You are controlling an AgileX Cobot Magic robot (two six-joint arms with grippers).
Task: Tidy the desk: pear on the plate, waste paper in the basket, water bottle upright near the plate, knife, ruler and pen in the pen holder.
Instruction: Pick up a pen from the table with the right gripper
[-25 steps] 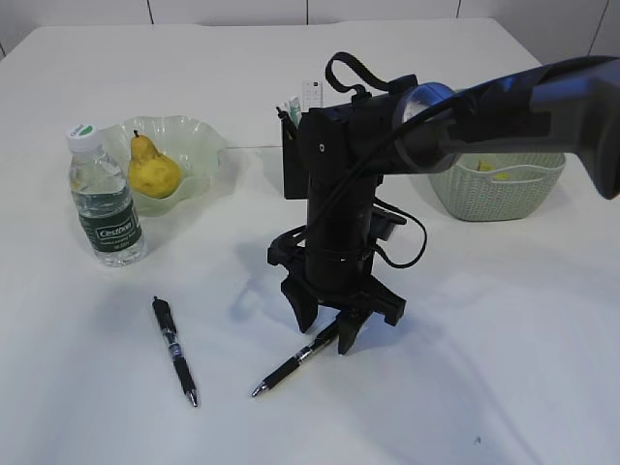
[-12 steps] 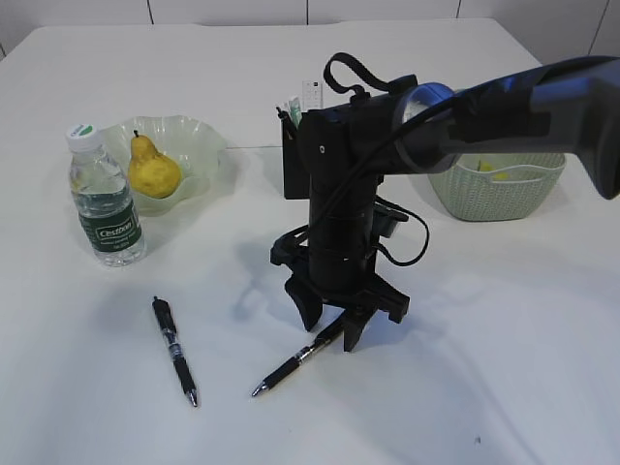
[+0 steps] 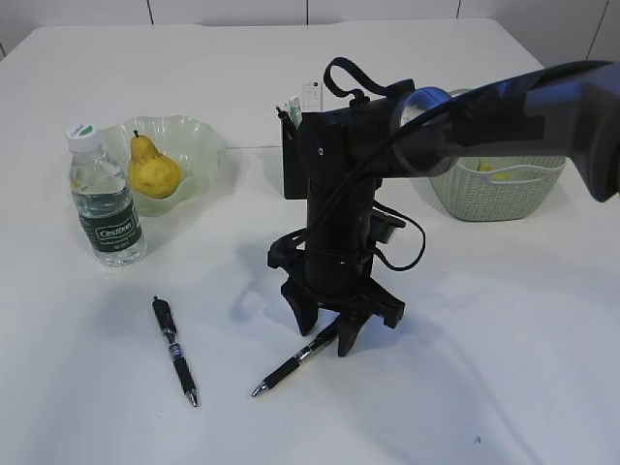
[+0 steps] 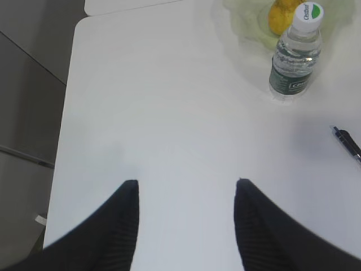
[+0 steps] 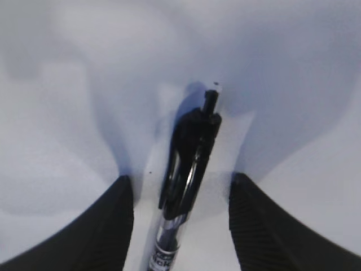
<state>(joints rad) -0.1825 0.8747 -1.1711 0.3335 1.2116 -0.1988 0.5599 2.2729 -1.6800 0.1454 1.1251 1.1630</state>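
My right gripper (image 3: 329, 334) was open, jaws straddling the clicker end of the black ballpoint pen (image 3: 295, 364) lying on the white table (image 3: 504, 329); over the last sec it barely shifted, w/ no closing yet, so the grab was still to do. Second black pen (image 3: 175, 350) lay at 9 o'clock, black pen holder (image 3: 291, 155) at 12. Left gripper (image 4: 186, 226) hung open over bare table, holding nothing.

Right arm (image 3: 504, 107): matte black w/ dark grey outer shell, a pale blue-silver ring at one joint. Blocky black wrist housing, strap loop on top, black cable looping at its side. Right gripper (image 3: 327, 329): black, wedge-shaped fingers, ribbed inner pads. Left gripper (image 4: 186, 226): same black ribbed fingers.
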